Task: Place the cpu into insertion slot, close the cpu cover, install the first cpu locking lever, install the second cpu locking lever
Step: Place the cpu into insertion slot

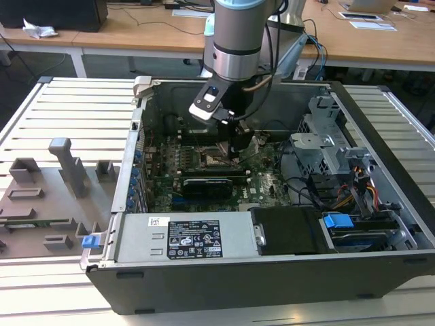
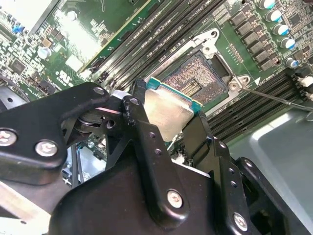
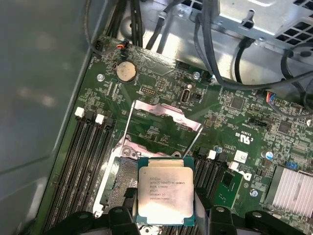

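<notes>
My gripper (image 2: 166,118) is shut on the cpu (image 2: 168,113), a flat square chip with a silver-grey top, held by two opposite edges between black fingers (image 2: 136,110). In the first wrist view the cpu (image 3: 165,195) hangs just above the motherboard, overlapping one side of the insertion slot (image 3: 123,177), whose tan-gold contact field shows beside it. The insertion slot (image 2: 191,81) lies uncovered just beyond the chip. The cpu cover (image 3: 164,113), a silver frame, is swung open past the slot, with thin wire levers (image 3: 128,122) raised alongside. In the exterior view the gripper (image 1: 234,146) reaches down into the open computer case.
Long black memory slots (image 3: 88,156) flank the socket. Cables (image 3: 234,63) and a metal drive cage (image 1: 326,146) crowd the exterior view's right. A black box (image 1: 292,231) and a labelled silver box (image 1: 183,238) sit at the case front. A grey fixture tray (image 1: 47,197) lies outside.
</notes>
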Action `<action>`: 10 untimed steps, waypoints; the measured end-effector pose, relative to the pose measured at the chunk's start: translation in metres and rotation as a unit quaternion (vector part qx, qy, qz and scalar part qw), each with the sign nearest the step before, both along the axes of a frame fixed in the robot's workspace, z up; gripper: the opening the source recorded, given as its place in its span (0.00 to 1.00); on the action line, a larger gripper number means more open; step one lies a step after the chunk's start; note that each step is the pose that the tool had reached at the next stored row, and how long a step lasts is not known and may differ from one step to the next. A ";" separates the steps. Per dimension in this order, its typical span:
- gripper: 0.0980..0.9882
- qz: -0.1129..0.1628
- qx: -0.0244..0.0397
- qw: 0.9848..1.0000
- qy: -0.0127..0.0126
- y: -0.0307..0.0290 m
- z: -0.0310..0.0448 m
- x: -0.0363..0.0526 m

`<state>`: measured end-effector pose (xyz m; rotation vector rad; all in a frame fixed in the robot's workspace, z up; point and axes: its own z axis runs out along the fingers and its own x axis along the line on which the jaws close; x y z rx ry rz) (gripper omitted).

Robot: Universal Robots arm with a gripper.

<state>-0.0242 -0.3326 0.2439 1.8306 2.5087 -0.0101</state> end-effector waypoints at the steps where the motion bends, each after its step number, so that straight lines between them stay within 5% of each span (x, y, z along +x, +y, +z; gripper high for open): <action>1: 0.50 -0.007 -0.001 1.000 0.000 0.0000 -0.0001 0.0000; 10: 0.50 -0.043 -0.004 0.999 0.000 0.0000 -0.0003 0.0001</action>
